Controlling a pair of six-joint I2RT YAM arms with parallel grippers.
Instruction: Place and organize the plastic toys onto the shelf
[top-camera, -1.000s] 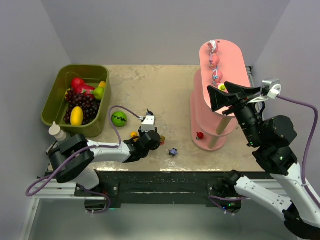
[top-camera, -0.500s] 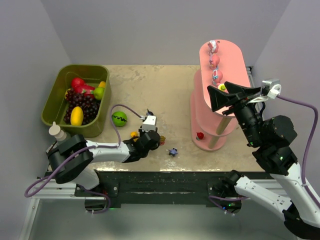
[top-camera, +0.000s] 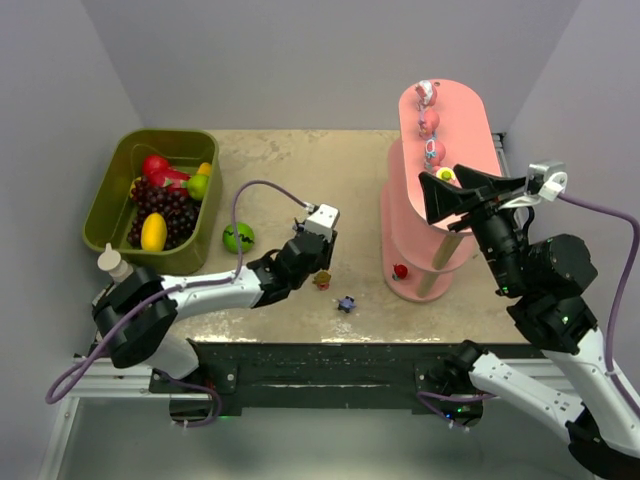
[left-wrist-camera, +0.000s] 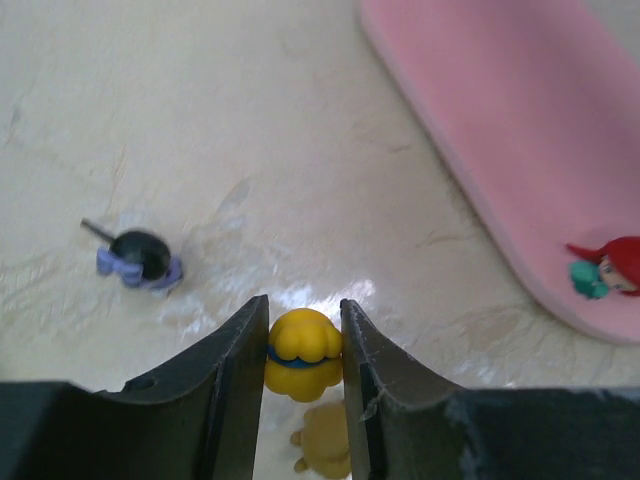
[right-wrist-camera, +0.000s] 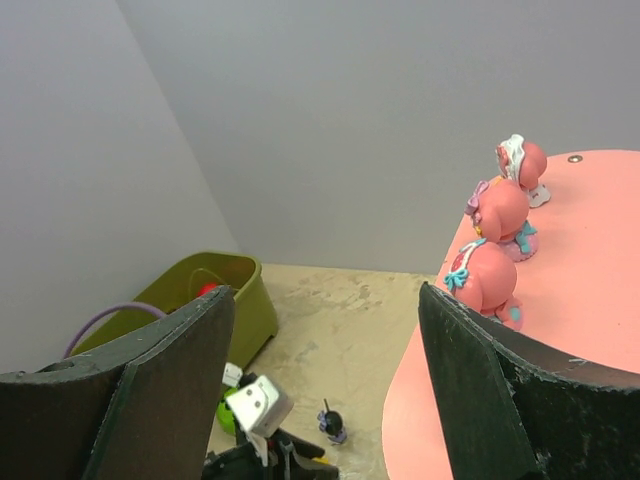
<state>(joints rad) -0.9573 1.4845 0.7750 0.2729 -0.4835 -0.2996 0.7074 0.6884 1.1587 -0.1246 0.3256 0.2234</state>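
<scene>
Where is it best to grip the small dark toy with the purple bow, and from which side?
Grip the dark toy by its round body, probably from above: it lies low on the table, and its thin stalk looks too slender to hold.

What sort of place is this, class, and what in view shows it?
Probably a robot lab test cell: left arm and right arm bolted to a metal frame at the table edge, grey walls boxing it in, and props, a pink shelf and a bin of fake fruit.

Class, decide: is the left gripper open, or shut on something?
The left gripper is shut on the yellow toy: both fingers press its sides in the wrist view.
</scene>
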